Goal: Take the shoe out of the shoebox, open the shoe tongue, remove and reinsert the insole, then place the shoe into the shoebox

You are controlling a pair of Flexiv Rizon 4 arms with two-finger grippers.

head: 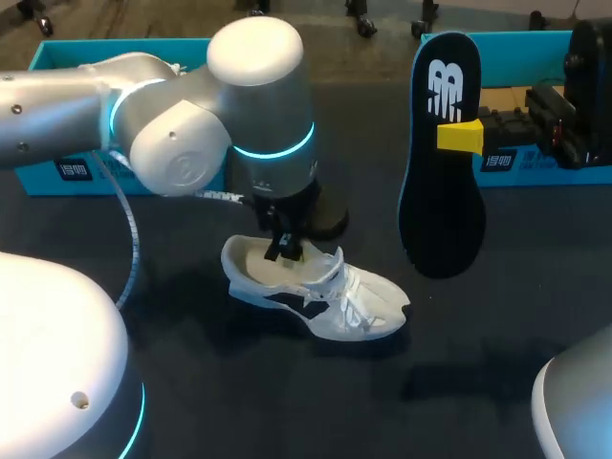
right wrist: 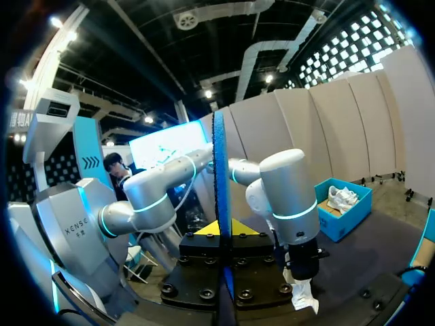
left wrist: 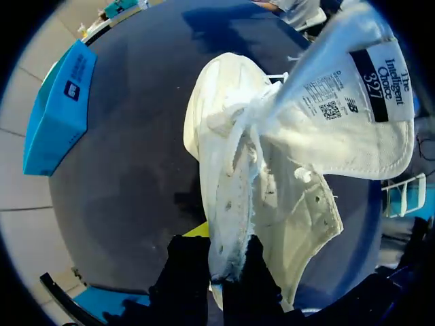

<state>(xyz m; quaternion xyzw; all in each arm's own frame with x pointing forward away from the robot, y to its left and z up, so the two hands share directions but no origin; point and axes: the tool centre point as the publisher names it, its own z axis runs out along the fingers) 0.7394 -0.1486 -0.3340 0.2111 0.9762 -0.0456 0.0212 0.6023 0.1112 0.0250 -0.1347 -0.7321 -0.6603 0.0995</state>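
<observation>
The shoe point(head: 316, 292) lies on its sole on the table point(head: 535, 316), directly under the left claw point(head: 284, 251), heel end at that claw and toe pointing away from it toward our right side; in the left wrist view the tongue point(left wrist: 353, 115) is folded forward, away from the claw and over the laces, so the mouth looks open. The left claw is pinched on the shoe's collar wall, one finger inside and one outside; we judge it to be starting to lift the shoe rather than just steadying it.

The insole point(head: 442, 182) hangs in the air, clamped edge-on between the right claw's point(head: 459, 137) fingers near its logo end; its long axis stands nearly upright, broad forefoot end lowest. The shoe sits below that claw and off toward the left arm's side, apart from the insole.

So the coming move turns on a mismatch of axes, as we read it: the insole upright, the shoe lying flat; the forefoot end would need to tip toward the toe and enter past the left claw's fingers, which crowd the heel opening.

The left arm point(head: 191, 124) comes in from our left with its wrist aimed straight down; the right arm point(head: 583, 86) reaches in level from our right, just in front of a blue shoebox point(head: 521, 158).
</observation>
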